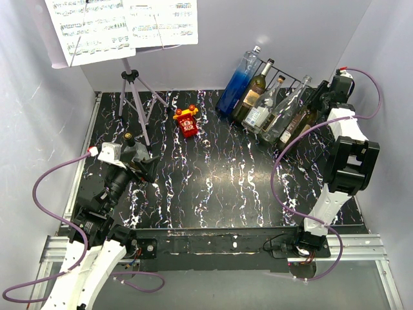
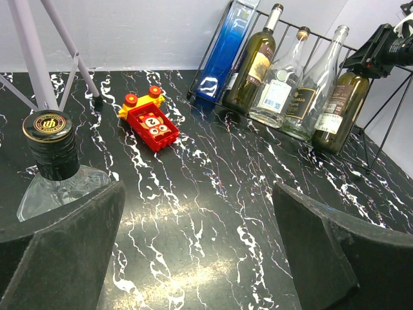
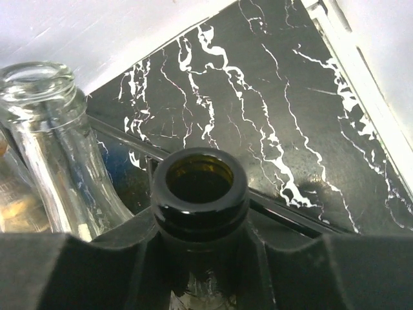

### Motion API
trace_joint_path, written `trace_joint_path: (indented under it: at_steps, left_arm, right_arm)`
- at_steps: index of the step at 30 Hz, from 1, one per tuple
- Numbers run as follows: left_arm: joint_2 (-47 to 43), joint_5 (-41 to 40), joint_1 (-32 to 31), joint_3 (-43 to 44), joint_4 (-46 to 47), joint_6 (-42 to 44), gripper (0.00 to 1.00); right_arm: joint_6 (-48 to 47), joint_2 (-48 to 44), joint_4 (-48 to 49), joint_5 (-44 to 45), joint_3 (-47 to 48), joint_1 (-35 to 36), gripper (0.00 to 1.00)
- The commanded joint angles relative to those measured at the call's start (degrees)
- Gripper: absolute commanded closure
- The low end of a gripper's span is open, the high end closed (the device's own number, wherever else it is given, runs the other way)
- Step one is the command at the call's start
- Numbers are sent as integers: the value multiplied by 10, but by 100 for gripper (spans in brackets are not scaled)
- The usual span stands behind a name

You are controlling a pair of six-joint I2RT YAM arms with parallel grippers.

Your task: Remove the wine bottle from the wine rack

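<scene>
You have: five bottles (image 2: 255,68) on wine rack (image 1: 286,73), one bottle (image 2: 55,155) on desk (image 2: 213,213), one red toy (image 2: 150,121), one music stand (image 1: 132,84).

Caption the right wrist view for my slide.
Robot's right hand clamped on the open neck of a dark wine bottle, clear glass bottle alongside.

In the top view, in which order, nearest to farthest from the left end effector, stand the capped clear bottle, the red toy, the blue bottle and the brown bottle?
From the left end effector:
1. Capped clear bottle, right beside it.
2. Red toy, mid-table, toward the back.
3. Blue bottle, left end of the back row.
4. Brown bottle, right end of that row.
</scene>
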Motion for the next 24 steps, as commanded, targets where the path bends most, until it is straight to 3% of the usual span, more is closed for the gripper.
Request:
trace_joint_path:
  at_steps: [1,6,24]
  left_arm:
    - [2,6,0,5,6,6,2]
    - [2,5,0,5,6,6,2]
    - [2,7,0,4,5,6,2]
  right_arm:
    - [-15,-7,87,-26,-9,-4,67]
    - [-23,-30,131,-27,-44,-8,99]
    - [-30,-112,240,-39,-111,-9,99]
